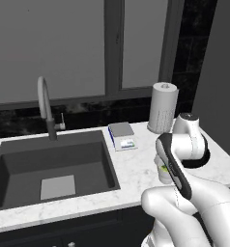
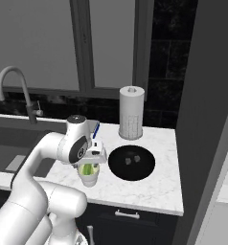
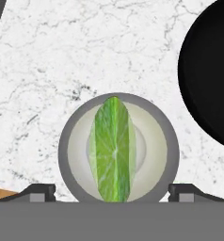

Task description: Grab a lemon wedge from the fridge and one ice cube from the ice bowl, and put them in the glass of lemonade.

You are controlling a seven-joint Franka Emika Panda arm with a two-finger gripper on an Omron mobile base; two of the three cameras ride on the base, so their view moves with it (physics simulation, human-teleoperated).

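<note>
With my gripper [image 3: 112, 190] hanging straight over the glass of lemonade [image 3: 118, 149], the lemon wedge [image 3: 113, 149] sits inside its rim, fingers spread wide, holding nothing. Next, the ice bowl [image 2: 131, 162] lies just right of the glass.

- No text, label, brand, number or sign can be read in any view.
- The small scale [image 1: 122, 136] on the surface [image 1: 136, 166] has a pale display panel, but it is too small to read.

ice bowl [image 3: 212, 80] cut by hand-view edge — glass of lemonade [image 1: 163, 170] half behind arm
</note>
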